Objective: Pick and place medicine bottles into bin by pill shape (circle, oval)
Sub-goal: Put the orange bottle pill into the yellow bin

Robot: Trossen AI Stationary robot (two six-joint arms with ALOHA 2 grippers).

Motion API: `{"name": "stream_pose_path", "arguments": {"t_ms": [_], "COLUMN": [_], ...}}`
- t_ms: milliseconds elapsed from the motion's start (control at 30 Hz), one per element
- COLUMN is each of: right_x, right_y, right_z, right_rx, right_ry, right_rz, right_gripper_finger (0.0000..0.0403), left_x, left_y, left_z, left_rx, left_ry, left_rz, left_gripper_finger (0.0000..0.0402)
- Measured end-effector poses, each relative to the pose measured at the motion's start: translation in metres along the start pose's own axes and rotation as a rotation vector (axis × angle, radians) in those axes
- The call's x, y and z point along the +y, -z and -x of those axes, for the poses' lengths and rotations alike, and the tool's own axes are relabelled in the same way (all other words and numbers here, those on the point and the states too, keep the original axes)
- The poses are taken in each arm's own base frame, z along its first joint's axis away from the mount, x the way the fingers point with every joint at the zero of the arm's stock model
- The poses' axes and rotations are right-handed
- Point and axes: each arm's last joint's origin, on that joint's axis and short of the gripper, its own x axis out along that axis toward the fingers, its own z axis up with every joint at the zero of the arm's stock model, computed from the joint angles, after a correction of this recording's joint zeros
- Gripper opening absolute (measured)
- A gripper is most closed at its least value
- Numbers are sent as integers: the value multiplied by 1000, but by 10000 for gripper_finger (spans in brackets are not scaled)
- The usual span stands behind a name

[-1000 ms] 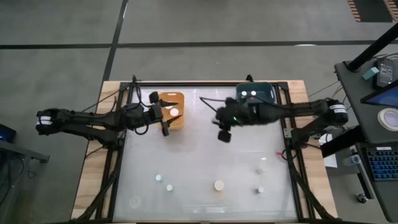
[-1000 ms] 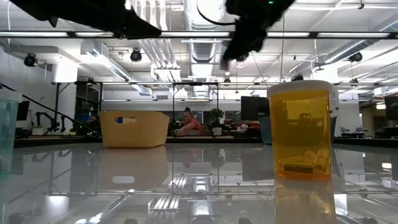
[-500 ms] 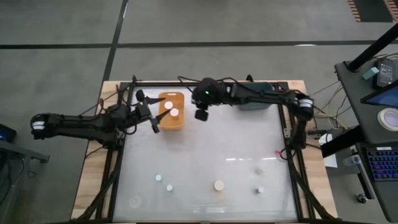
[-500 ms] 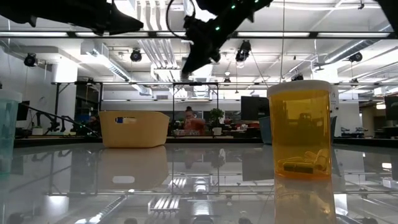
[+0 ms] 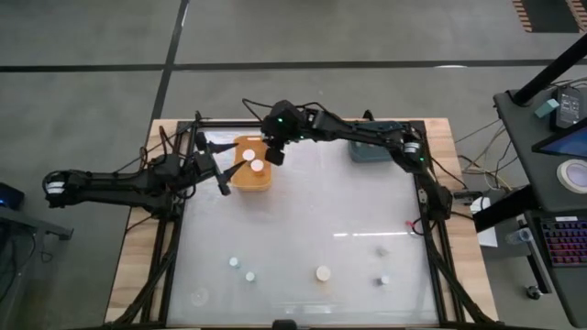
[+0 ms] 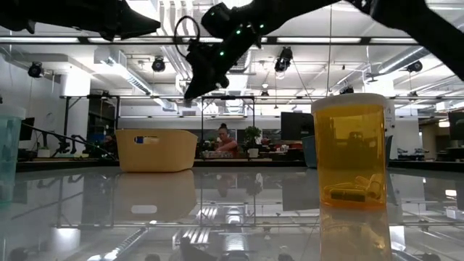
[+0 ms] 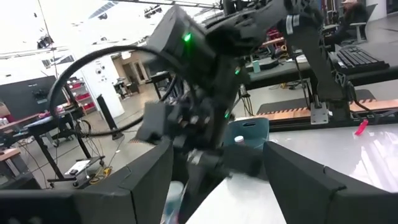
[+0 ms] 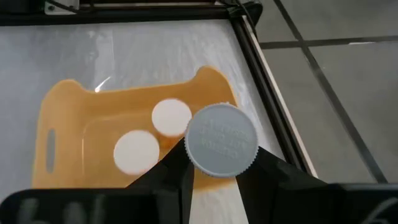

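My right gripper (image 5: 273, 153) reaches across the table's far side and hovers over the right end of the orange bin (image 5: 249, 176), shut on a medicine bottle with a ribbed grey-white cap (image 8: 222, 140). Two white-capped bottles (image 8: 171, 116) (image 8: 135, 151) stand inside that bin. My left gripper (image 5: 220, 179) waits open just left of the orange bin, with nothing between its fingers. Several more bottles stand near the table's front, among them one with a large cap (image 5: 323, 272). The teal bin (image 5: 378, 147) sits at the far right, partly under my right arm. My right gripper pinches the bottle between its two fingers (image 8: 169, 171), just below the cap (image 8: 211, 168); the cap hides the body and the exact place of contact. The fingers slant down from the table's right side. The bottle is lifted clear, above the orange bin's right end.
A big amber bottle (image 6: 351, 152) stands close to the low camera. A dark frame (image 5: 422, 197) runs along the table's edges. The glossy table middle (image 5: 312, 211) holds nothing. A person (image 6: 223, 141) sits in the room beyond the table.
My right gripper has swept toward the table's left along the far side, from beside the teal bin to above the orange bin, staying shut on the bottle. My left gripper has drawn back a little toward the left edge, still open.
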Motion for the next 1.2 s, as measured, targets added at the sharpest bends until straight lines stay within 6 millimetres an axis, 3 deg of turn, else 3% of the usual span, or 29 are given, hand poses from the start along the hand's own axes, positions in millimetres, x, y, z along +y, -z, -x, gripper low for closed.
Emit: {"name": "stream_pose_path", "arguments": {"t_ms": [367, 533, 1200], "right_x": [-6, -11, -10], "right_y": [4, 16, 39], "right_z": [-51, -68, -93], "right_rx": [52, 86, 164], "right_ry": [-8, -8, -18], "right_rz": [-12, -30, -77], "right_gripper_finger": [91, 91, 97], "left_x": [0, 0, 0], "left_y": [1, 1, 1], "left_z": [0, 0, 0], "left_rx": [3, 3, 3], "left_ry": [1, 1, 2], "left_rz": [-1, -2, -8], "left_gripper_finger": [233, 233, 233]}}
